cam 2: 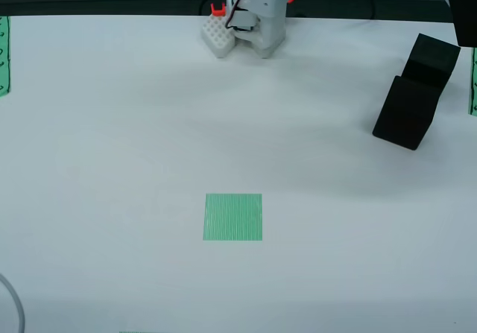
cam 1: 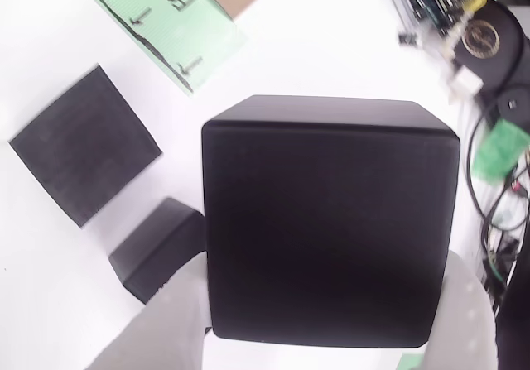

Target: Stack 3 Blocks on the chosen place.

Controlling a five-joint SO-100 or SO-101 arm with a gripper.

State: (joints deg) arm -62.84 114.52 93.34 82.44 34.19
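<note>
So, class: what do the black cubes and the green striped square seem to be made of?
Black cubes: likely matte plastic; the dull faces show a fine printed grain and slightly rounded edges. Green striped square: probably printed paper or tape; it lies flat, with fine green-and-white lines.

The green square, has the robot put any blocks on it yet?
Not yet. The green striped patch has nothing on it. Right now the gripper seems to hold one black block, seen close up in the view that rides on the gripper. The other two blocks sit touching at the right of the table view. All three are left to stack.
</note>
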